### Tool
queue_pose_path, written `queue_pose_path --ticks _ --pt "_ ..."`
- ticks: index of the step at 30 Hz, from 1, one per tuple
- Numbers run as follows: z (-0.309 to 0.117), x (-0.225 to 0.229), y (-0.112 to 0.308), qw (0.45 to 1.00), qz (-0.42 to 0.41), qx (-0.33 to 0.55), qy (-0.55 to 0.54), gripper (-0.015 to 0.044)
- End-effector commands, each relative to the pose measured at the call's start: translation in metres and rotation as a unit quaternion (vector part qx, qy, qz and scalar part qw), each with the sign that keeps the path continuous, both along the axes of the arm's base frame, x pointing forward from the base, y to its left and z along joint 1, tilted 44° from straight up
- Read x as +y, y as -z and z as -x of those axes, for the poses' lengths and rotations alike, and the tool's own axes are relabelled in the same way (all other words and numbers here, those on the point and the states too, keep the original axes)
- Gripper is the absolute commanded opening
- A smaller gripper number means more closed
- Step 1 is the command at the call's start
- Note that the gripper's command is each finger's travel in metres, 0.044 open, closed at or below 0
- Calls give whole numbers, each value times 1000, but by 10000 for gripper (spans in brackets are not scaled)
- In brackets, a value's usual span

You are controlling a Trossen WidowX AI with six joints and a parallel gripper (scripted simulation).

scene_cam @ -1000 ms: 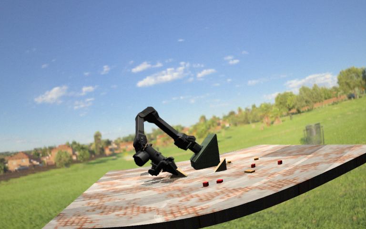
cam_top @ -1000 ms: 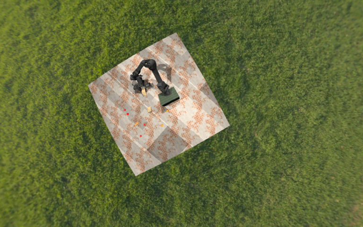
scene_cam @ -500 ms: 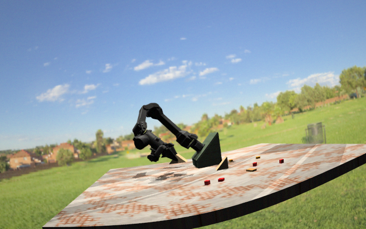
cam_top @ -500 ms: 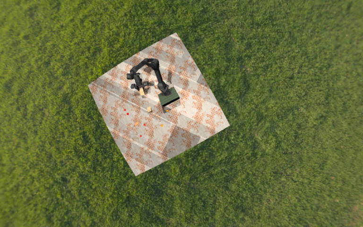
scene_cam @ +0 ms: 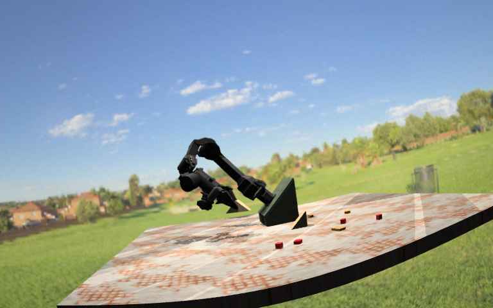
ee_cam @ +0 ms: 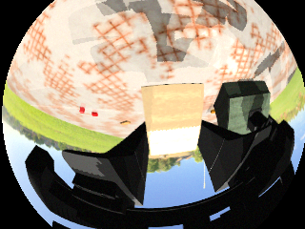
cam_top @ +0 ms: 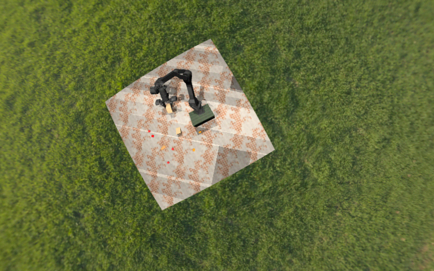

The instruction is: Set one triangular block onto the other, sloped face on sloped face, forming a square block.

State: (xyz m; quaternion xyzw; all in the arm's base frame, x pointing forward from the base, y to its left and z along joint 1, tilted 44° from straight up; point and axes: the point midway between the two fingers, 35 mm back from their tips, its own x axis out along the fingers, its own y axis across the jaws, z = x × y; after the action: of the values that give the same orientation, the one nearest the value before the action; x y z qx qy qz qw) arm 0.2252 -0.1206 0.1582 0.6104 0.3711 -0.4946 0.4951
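One triangular block of pale wood is held in the air above the table. My gripper is shut on it, one finger on each side, and the block sticks out past the fingertips. In the exterior view its lower edge is clear of the table. The other triangular block stands on the table near the arm's base, its sloped face showing pale and its triangular end dark. It is apart from the held block. It cannot be made out in the wrist view.
The green wedge-shaped base carries the arm beside the standing block. Several small red pieces and small orange pieces lie scattered on the table.
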Motion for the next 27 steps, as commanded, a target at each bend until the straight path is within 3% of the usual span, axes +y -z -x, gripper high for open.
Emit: queue_pose_path --ticks 1,14,27 --pt "0 1 3 998 19 15 -51 0" --pt "2 4 11 962 89 72 -247 0" --pt "3 7 16 879 143 133 -436 0"
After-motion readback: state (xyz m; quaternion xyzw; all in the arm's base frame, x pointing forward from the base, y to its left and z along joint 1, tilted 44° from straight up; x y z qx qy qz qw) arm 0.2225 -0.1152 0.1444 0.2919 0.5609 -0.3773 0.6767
